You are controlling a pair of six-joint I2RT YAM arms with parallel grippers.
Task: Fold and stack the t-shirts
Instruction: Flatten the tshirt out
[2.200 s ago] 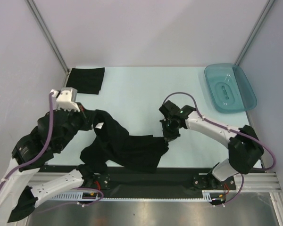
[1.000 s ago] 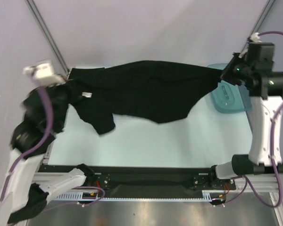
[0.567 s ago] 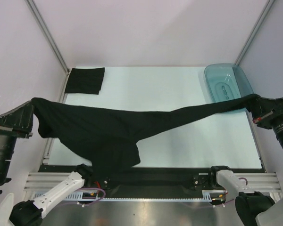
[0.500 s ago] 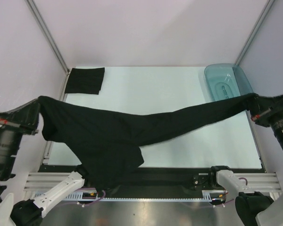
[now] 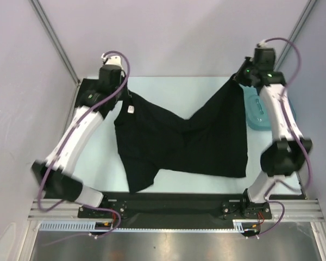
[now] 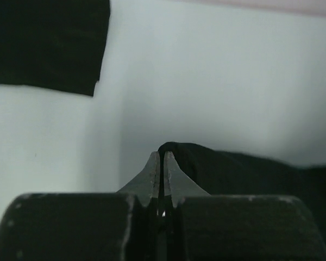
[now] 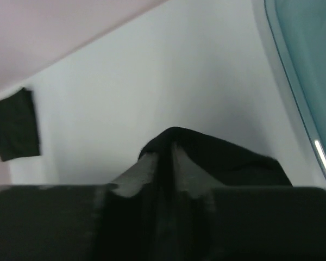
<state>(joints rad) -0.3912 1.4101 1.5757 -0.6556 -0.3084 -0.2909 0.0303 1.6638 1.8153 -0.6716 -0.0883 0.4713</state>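
over the surface (image 5: 168, 92) the open t-shirt (image 5: 179, 147) hangs spread, hem along the right side; a folded t-shirt (image 6: 49, 46) lies in the far left corner. left gripper (image 6: 161, 160) and right gripper (image 7: 165, 155) each pinch a raised corner. we'd lower both evenly, cloth taut, so it lands flat.

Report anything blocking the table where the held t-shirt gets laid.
Nothing visible does. The folded t-shirt lies in the far-left corner, the teal tray close beside the right edge of the hanging t-shirt.

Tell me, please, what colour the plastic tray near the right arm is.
Translucent teal; the tray shows most clearly in the right wrist view.
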